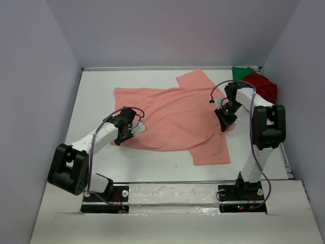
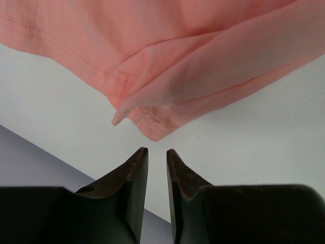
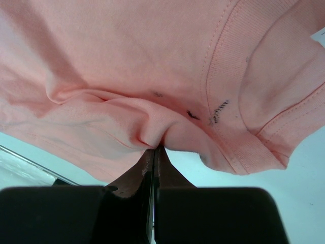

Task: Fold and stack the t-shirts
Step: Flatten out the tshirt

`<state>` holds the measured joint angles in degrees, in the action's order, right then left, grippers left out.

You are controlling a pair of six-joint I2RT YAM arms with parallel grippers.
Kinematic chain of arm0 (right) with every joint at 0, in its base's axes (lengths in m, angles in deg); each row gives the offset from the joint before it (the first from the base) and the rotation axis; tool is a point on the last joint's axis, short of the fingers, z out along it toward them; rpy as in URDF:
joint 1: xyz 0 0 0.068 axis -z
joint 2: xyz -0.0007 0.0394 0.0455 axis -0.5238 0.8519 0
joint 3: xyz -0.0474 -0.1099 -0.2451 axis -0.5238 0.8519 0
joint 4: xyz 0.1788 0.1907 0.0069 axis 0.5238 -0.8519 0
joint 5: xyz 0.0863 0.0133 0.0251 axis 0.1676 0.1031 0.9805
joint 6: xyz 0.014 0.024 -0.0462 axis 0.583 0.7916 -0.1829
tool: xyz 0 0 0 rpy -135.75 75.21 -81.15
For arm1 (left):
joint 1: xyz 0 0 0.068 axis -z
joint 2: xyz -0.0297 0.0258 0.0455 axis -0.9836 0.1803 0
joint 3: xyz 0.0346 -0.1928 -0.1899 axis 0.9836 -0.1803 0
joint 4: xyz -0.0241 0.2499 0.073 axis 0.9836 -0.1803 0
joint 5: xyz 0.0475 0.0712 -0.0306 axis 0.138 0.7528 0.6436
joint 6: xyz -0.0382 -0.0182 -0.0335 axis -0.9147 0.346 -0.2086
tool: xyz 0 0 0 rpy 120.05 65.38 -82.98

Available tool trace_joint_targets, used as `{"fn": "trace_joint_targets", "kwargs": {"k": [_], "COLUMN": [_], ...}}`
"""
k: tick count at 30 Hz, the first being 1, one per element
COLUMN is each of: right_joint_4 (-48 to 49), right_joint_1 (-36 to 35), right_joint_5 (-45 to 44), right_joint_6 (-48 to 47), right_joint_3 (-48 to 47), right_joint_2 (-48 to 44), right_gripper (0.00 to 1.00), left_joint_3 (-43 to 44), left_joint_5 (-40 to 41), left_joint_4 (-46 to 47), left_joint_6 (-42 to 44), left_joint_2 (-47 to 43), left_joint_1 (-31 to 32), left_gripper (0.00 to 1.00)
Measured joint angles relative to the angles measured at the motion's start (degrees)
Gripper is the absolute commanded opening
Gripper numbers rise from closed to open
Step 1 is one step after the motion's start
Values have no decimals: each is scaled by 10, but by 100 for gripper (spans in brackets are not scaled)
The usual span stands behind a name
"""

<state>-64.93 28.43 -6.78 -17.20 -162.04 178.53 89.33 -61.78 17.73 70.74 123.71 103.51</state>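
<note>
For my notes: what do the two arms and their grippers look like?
The left arm and right arm match: white links, bulky black joint housings, a thin purplish cable looping along each. The left gripper and right gripper are black, each with two tapered fingers.

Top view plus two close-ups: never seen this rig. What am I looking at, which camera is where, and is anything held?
This is a pair of small robot arms, a left arm and a right arm, bolted at the near edge of a white table. Each ends in a two-finger gripper. The wide picture comes from a fixed camera above and behind them. The two close-ups come from cameras on the wrists, so the dark fingers at the bottom are each arm's own.

A salmon-pink t-shirt lies spread on the table. A dark red t-shirt and a green t-shirt are bunched in the far right corner.

The right gripper is shut, pinching a fold of the pink shirt near its collar. The left gripper stands slightly open just short of a hem corner, holding nothing.
</note>
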Motion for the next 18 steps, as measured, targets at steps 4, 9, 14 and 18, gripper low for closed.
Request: {"fn": "trace_joint_targets", "kwargs": {"k": [4, 9, 14, 18], "right_joint_4": [0, 0, 1, 1], "right_joint_1": [0, 0, 0, 0], "right_joint_5": [0, 0, 3, 4], "right_joint_6": [0, 2, 2, 4], "right_joint_3": [0, 0, 0, 0], "right_joint_2": [2, 9, 11, 14], "right_gripper": [0, 0, 0, 0], "left_joint_3": [0, 0, 0, 0], "left_joint_5": [0, 3, 8, 10], "left_joint_4": [14, 34, 53, 62], "left_joint_6": [7, 18, 27, 31], "left_joint_2": [15, 25, 40, 57], "left_joint_1": [0, 0, 0, 0], "left_gripper": [34, 34, 35, 36]}}
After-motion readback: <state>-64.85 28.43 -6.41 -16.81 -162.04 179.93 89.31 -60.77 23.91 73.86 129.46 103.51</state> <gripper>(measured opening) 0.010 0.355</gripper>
